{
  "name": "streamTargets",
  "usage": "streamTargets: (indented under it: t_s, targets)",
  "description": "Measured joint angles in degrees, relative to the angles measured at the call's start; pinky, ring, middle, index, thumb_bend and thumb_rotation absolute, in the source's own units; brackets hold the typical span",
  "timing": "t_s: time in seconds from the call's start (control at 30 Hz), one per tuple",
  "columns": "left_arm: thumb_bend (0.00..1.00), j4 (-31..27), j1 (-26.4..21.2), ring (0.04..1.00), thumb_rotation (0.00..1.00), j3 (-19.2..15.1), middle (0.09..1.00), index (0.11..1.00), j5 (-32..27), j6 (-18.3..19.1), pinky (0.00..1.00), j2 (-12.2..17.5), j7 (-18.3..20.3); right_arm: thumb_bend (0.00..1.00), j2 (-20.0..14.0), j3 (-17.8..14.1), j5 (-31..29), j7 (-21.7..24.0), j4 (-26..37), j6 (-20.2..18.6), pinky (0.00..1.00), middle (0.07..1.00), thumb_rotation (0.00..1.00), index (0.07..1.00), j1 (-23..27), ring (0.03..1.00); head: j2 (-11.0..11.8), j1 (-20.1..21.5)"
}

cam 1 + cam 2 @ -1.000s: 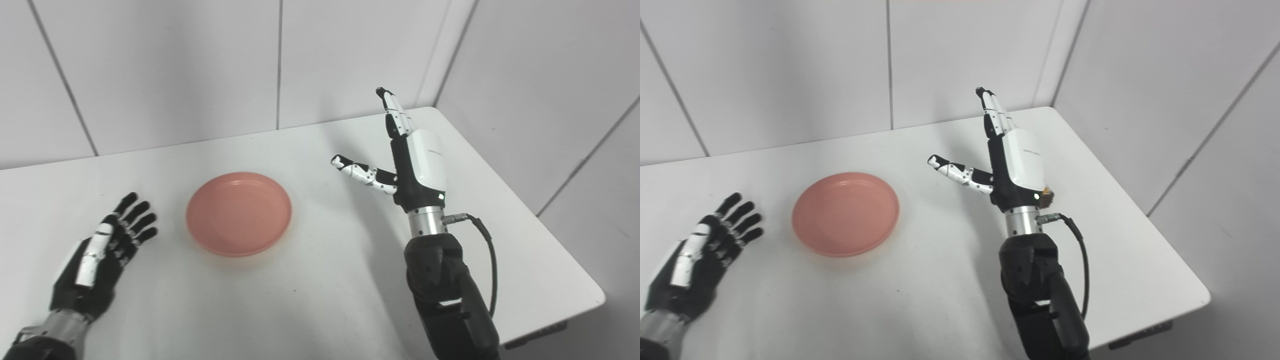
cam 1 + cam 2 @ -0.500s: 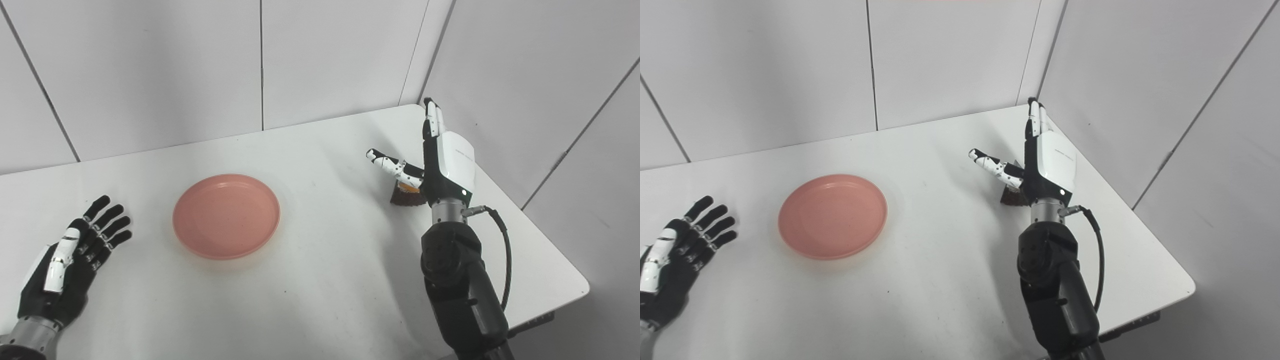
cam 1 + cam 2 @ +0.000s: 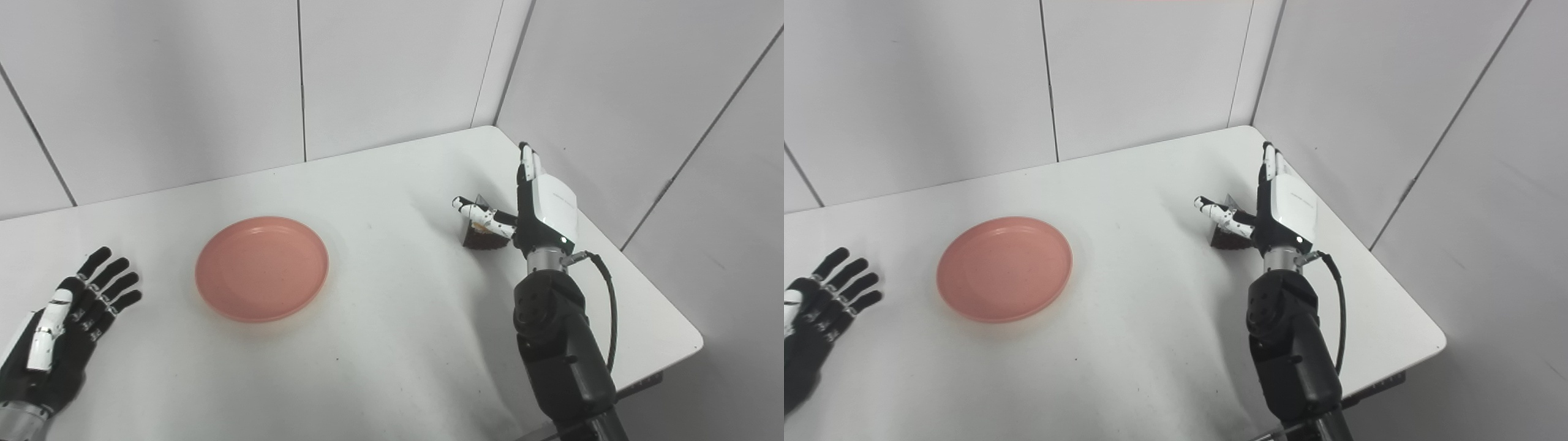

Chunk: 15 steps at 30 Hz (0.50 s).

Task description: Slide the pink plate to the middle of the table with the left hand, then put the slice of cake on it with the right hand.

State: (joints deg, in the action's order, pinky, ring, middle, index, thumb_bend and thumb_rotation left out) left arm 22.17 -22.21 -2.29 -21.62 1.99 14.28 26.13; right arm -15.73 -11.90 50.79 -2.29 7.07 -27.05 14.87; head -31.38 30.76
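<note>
While thumb and fingers spread, cake slice sits between them.

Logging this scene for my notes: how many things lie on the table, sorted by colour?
Pink: 1, the pink plate
Dark brown: 1, the slice of cake
Total: 2
</note>
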Motion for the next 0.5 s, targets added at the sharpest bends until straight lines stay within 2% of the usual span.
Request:
streamTargets:
  t_s: [0.17, 0.5]
  targets:
    - [0.44, 0.05, 0.02, 0.874, 0.90, -0.29, 0.899, 0.896, 0.00, 0.00, 0.84, 0.60, 0.00, 1.00, 0.04, -0.85, 1.19, 2.33, -3.10, -0.05, 0.83, 0.996, 0.70, 1.000, 0.73, 0.955, -0.61, 0.26]
    - [0.44, 0.07, 0.05, 0.875, 0.90, -0.58, 0.899, 0.896, -0.01, 0.01, 0.84, 0.76, 0.00, 1.00, 0.57, -2.19, 4.04, 6.99, -6.49, -0.06, 0.85, 0.997, 0.72, 1.000, 3.25, 0.961, -0.97, -0.26]
